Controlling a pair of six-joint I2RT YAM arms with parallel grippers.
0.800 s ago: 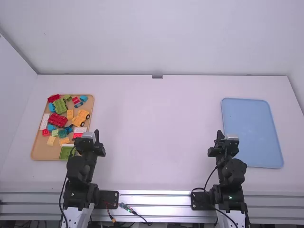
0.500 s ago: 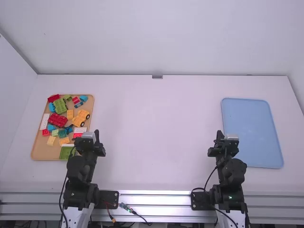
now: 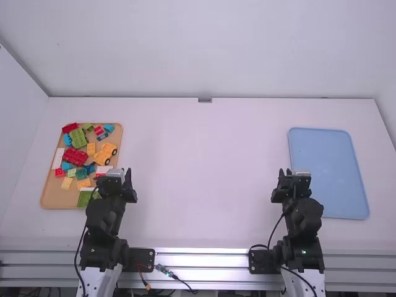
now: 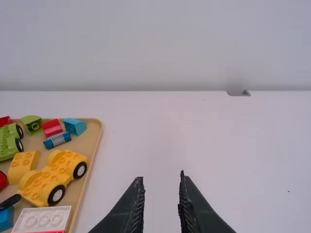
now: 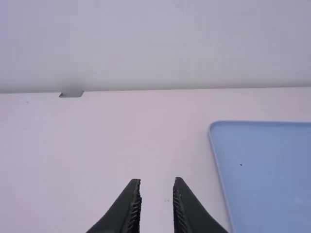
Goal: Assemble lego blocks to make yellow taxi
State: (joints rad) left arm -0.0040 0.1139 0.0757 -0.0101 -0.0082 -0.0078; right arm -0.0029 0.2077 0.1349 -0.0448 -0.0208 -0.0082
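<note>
1. At the near left, the left gripper (image 3: pixel 115 176) hangs by the tan tray's near right part, its fingers held slightly apart.
2. At the near right, the right gripper (image 3: pixel 293 175) is beside the left edge of the blue tray (image 3: pixel 328 173), its fingers also slightly apart.
3. In the near part of the tan tray (image 3: pixel 52 199) lies a green piece (image 3: pixel 87 198); slightly farther are two small yellow blocks (image 3: pixel 67 183) (image 3: pixel 83 183).
4. Beyond them, a white-and-red block (image 4: pixel 43 219) lies near the tray's right edge.
5. Around the tray's middle, the yellow wheeled car base (image 4: pixel 54 175) sits toward the right, just beside a yellow block (image 4: pixel 23 165) on its left. A studded red block (image 3: pixel 75 156) lies farther left.
6. Toward the far end are the green wheeled base (image 4: pixel 8 141), a curved green block (image 4: pixel 33 124), a red block (image 4: pixel 52 127) and a blue block (image 4: pixel 75 126).
7. The white table (image 3: pixel 204 167) ends at a far wall (image 3: pixel 198 49).
</note>
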